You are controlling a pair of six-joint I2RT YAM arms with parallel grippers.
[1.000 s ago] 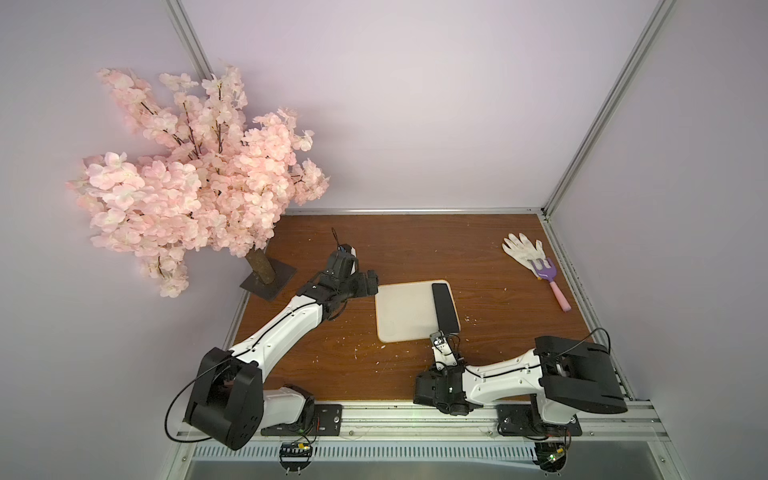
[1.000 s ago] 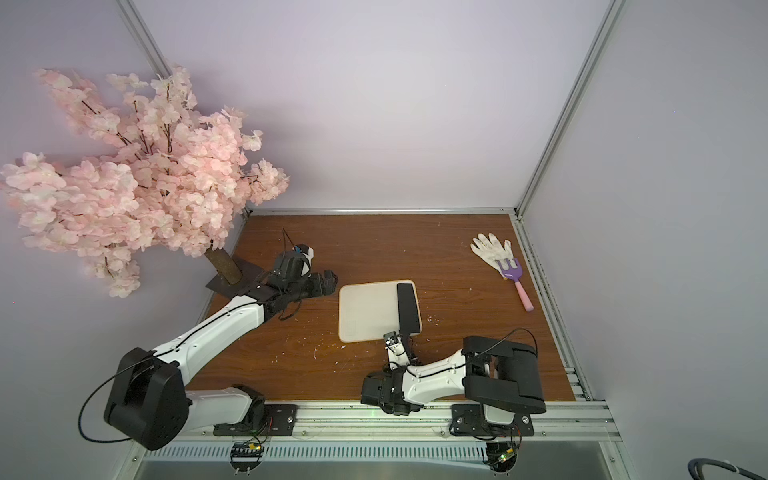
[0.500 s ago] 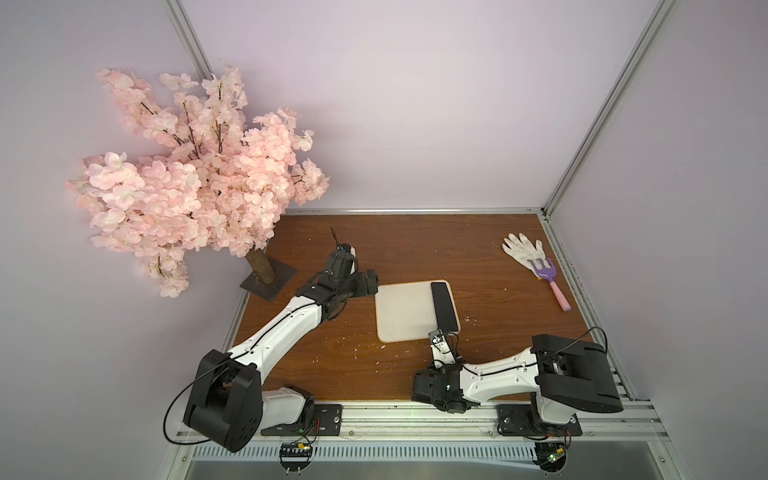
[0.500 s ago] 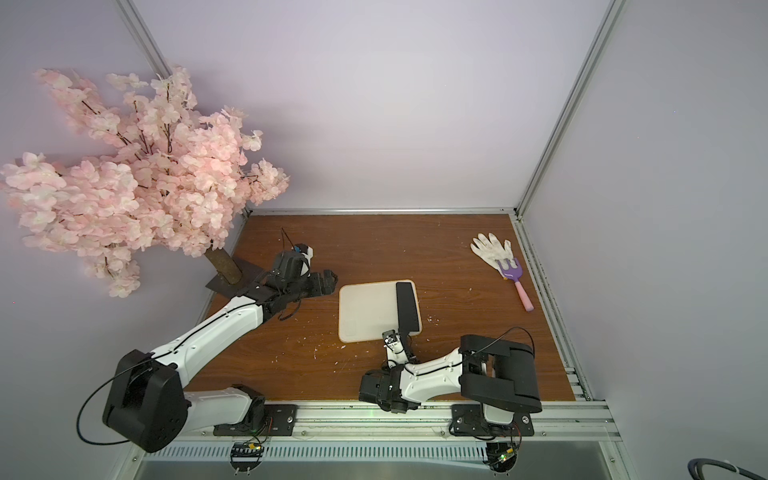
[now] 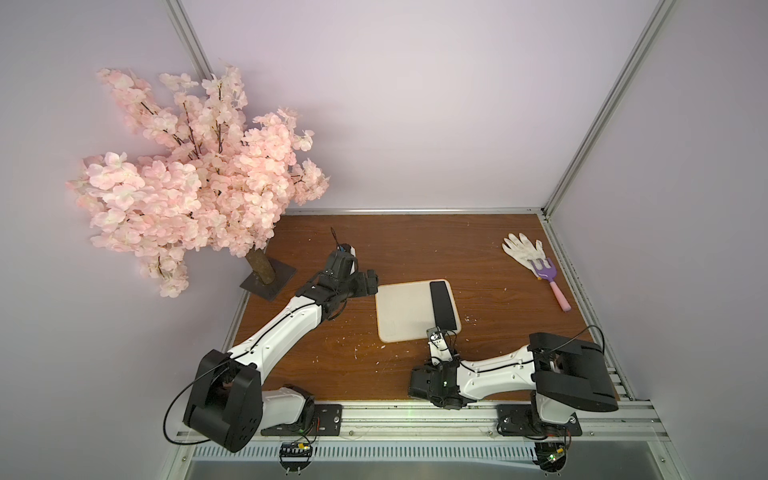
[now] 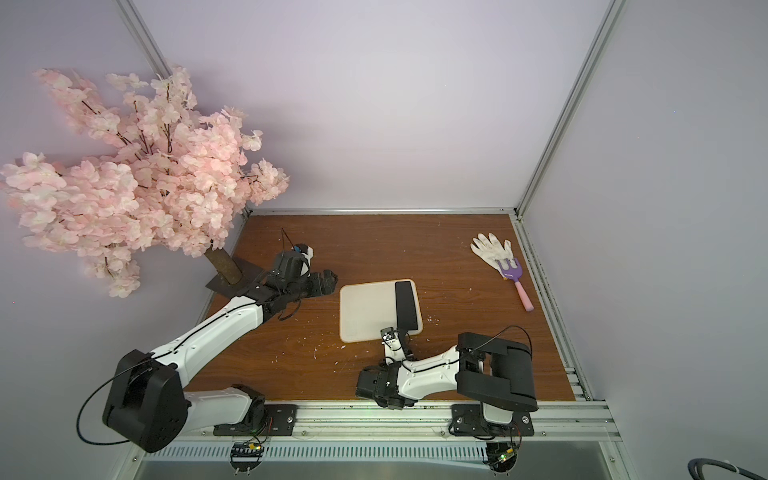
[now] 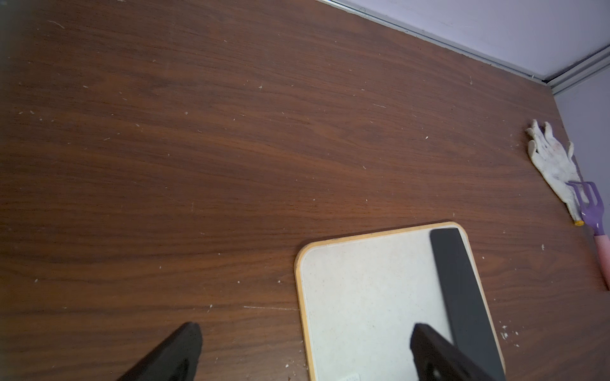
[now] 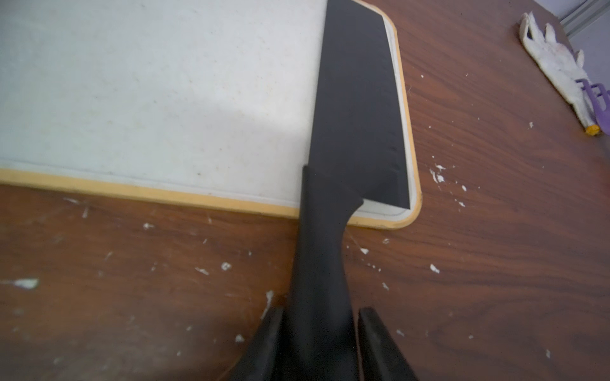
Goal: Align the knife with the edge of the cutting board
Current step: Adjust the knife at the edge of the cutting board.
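Observation:
The cream cutting board [image 5: 403,311] [image 6: 365,311] lies flat mid-table. The matte-black knife [image 5: 442,305] [image 6: 406,305] rests on it, blade flat along the board's right edge [image 8: 404,109], its handle [image 8: 320,250] reaching off the near edge over the table. My right gripper [image 8: 320,313] [image 5: 444,352] straddles the handle. One finger lies against it and a thin gap shows at the other finger [image 8: 373,333], so it is open. My left gripper [image 7: 305,333] [image 5: 371,282] hovers wide open at the board's left edge, holding nothing.
A white glove [image 5: 521,251] and a purple fork with a pink handle [image 5: 548,276] lie at the far right by the rail. A pink blossom tree [image 5: 199,187] stands on its dark base [image 5: 268,278] at the far left. White crumbs dot the brown table [image 5: 374,365].
The right gripper's fingers have parted slightly around the knife handle. The knife has shifted slightly left and away from the near edge; board and left arm stay where they were.

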